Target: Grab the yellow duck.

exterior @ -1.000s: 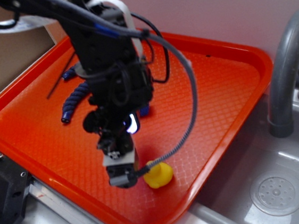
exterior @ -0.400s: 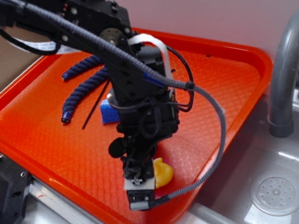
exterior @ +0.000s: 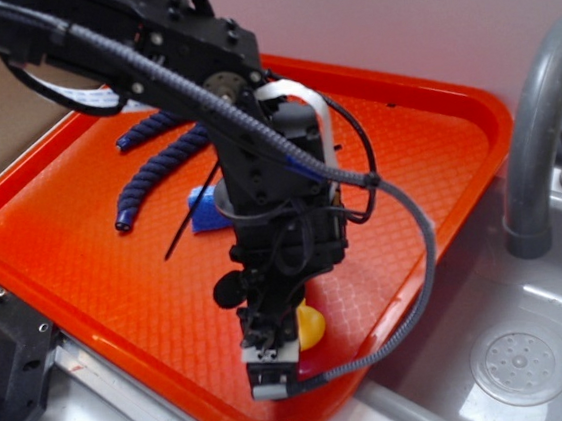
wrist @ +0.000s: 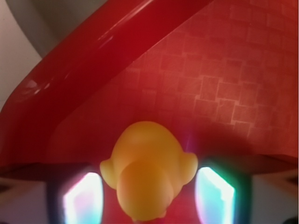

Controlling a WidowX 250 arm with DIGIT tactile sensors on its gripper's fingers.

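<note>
The yellow duck (exterior: 310,326) sits on the orange tray (exterior: 436,154), near the tray's near rim, mostly hidden behind the arm in the exterior view. Wrist view: duck (wrist: 148,170) is centred low in frame, between the two fingers (wrist: 83,198), which show as bright blurred patches on either side. Gripper (exterior: 273,364) is down at tray level right at the duck, jaws spread with the duck between them; can't tell if either finger touches it. Beak not visible in either view. Farther back on the tray: blue rope (exterior: 150,164) at far left, small blue sponge (exterior: 203,209) just beside it. Grey faucet (exterior: 539,133) and sink (exterior: 522,346) to the right of the tray.
</note>
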